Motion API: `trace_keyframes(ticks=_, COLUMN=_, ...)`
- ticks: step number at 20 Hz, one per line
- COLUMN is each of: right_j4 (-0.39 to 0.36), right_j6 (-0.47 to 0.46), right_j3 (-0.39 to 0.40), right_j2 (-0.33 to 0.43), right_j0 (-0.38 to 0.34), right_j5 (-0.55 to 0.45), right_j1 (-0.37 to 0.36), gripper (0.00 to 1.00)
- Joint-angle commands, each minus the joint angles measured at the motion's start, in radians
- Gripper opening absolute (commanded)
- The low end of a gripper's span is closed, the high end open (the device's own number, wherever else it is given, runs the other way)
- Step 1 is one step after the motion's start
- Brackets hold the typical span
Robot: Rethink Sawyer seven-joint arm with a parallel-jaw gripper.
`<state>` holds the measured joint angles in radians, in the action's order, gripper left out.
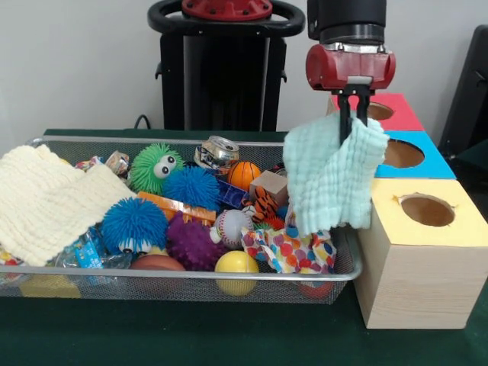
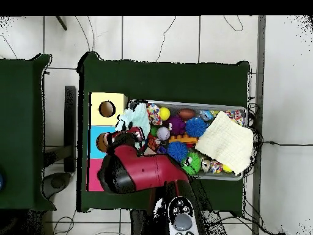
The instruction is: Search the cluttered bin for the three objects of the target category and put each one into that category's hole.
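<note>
The gripper (image 1: 351, 114) is clamped on a mint-green cloth (image 1: 332, 177), which hangs above the wire bin's (image 1: 175, 271) right end, just left of the yellow-topped box (image 1: 424, 255).

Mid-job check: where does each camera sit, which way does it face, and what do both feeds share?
Front view: sits across the table, facing the robot; looks at the bin and boxes; shows the gripper shut on a mint cloth, and the pedestal behind.
Overhead view: sits above, looking straight down, robot's base at the bottom; shows the red arm reaching over the boxes.
Shared: bin, mint cloth, cream cloth, yellow box.
</note>
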<state>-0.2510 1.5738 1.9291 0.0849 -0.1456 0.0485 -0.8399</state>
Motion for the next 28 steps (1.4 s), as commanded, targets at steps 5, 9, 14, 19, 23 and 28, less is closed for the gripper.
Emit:
trace_keyframes(ticks=5, right_j4=-0.056, right_j6=0.057, right_j3=-0.042, right_j2=-0.033, right_j0=-0.071, right_j5=-0.094, right_j1=0.018, gripper=0.00)
trace_keyframes(ticks=9, right_j4=-0.093, right_j6=0.036, right_j3=-0.040, right_j2=-0.019, right_j0=-0.121, right_j5=-0.081, right_j1=0.027, gripper=0.00)
trace_keyframes(ticks=14, right_j4=-0.154, right_j6=0.018, right_j3=-0.024, right_j2=0.016, right_j0=-0.193, right_j5=-0.072, right_j1=0.027, gripper=0.00)
trace_keyframes(ticks=19, right_j4=-0.186, right_j6=0.035, right_j3=-0.010, right_j2=0.046, right_j0=-0.221, right_j5=-0.068, right_j1=0.019, gripper=0.00)
trace_keyframes(ticks=23, right_j4=-0.195, right_j6=0.059, right_j3=-0.021, right_j2=0.024, right_j0=-0.191, right_j5=-0.054, right_j1=0.039, gripper=0.00)
trace_keyframes(ticks=28, right_j4=-0.240, right_j6=0.030, right_j3=-0.013, right_j2=0.039, right_j0=-0.230, right_j5=-0.066, right_j1=0.029, gripper=0.00)
